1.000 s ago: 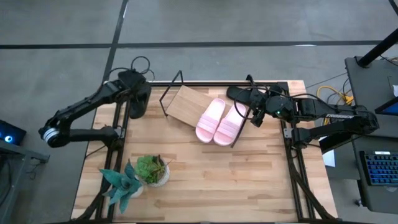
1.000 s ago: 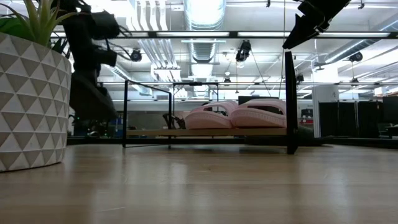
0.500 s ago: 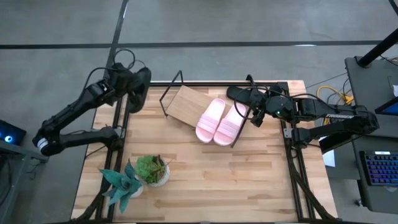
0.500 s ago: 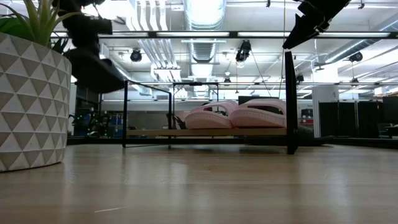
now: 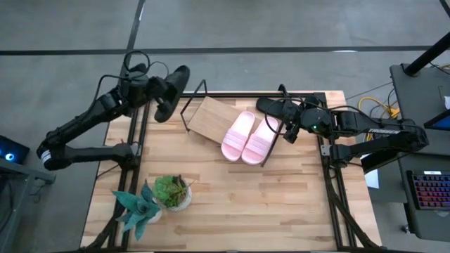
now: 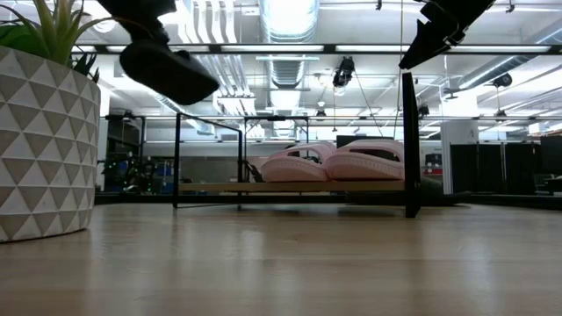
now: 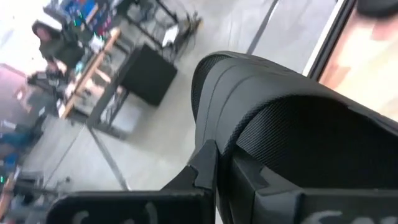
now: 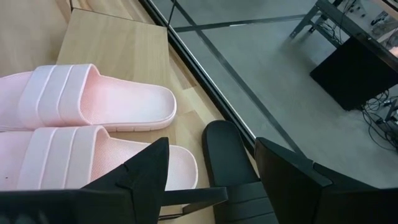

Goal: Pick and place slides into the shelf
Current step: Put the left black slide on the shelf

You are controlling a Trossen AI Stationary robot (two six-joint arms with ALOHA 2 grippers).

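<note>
Seen from overhead at the far left corner of the bench (image 5: 232, 204): left end effector (image 5: 156, 95) raised clear of the wood, closed on a black slide (image 5: 171, 92) that hangs tilted in the air just beside the shelf's wire frame; same sandal visible in the low view (image 6: 167, 70) aloft above the rack's left post, and filling the left wrist view (image 7: 298, 130) with its ribbed strap. Nearer the front left edge, two potted plants, a spiky one (image 5: 137, 204) and a leafy one (image 5: 172, 190), the first's patterned pot (image 6: 44, 145) large in the low view. At centre, the shelf (image 5: 207, 118), a light-wood board on a thin black wire frame set at an angle, its left half bare; on its right half two pale pink slides (image 5: 249, 137) side by side and touching, straps up, also seen level across the board (image 6: 338, 164) and from the right wrist (image 8: 87, 106). Just right of the shelf, a second black slide (image 5: 274, 107) flat on the bench near the far edge, close beside the pink pair (image 8: 233, 168). Above it the right end effector (image 5: 290, 130), fingers (image 8: 140, 174) part open and holding nothing, poised over the gap between the nearer pink sandal and the black one
</note>
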